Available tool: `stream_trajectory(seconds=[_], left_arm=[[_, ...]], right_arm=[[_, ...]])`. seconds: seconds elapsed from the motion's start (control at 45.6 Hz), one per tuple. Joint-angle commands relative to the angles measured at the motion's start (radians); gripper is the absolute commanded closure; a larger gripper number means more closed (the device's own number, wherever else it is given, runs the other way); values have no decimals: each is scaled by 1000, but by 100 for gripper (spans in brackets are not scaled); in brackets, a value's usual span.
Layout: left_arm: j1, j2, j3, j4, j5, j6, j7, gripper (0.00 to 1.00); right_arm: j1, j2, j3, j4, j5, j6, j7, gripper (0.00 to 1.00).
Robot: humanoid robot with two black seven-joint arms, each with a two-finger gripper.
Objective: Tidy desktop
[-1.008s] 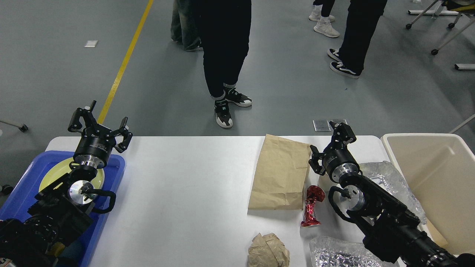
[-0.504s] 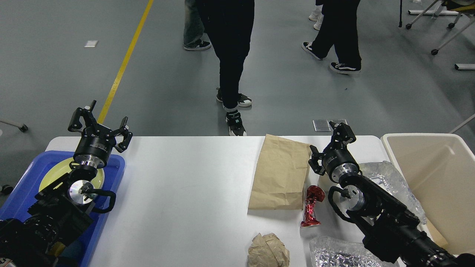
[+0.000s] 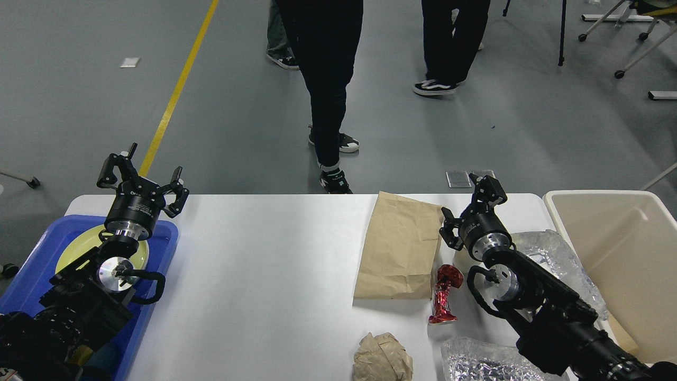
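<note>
Head view shows me the white surface [image 3: 264, 275] stretching across the lower frame, a smooth matte top with rounded corners, bare through its left and middle and littered on its right side. My left claw [image 3: 142, 182] hangs spread wide and empty above the far corner of the blue tray [image 3: 26, 280], which holds a pale yellow plate [image 3: 76, 248]. My right claw [image 3: 470, 211] hovers released, fingers parted, just beside the far right edge of the flat brown paper bag [image 3: 399, 246], gripping nothing.

The clutter sits close together: a red foil wrapper [image 3: 444, 293] just off the bag's near right corner, a crumpled paper ball [image 3: 382, 357] at the near edge, a clear plastic sheet [image 3: 481, 362] next to it, and another crinkled plastic piece [image 3: 555, 262] by the beige bin [image 3: 619, 248] (partly hidden by my own arm).

I judge the step in hand to be a first pick with the right arm, and the bag looks nearest. Lying flat, it gives the fingers little to bite, so I would come down at its edge, pinch a raised crease, lift, then carry it over the bin's rim before letting go. The wrapper is so close that a sloppy descent could knock it away.
</note>
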Motion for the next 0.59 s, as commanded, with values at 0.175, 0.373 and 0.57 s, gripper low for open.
stream_trajectory(seconds=[0.175, 0.373, 0.57], left_arm=[[0, 0, 0, -1, 0, 0, 0, 4], [0, 0, 0, 0, 0, 0, 0, 4], [0, 0, 0, 0, 0, 0, 0, 4]], right_arm=[[88, -12, -5, -45, 314, -7, -10, 0], [163, -166, -26, -47, 346, -9, -10, 0], [246, -394, -176, -48, 360, -7, -10, 0]])
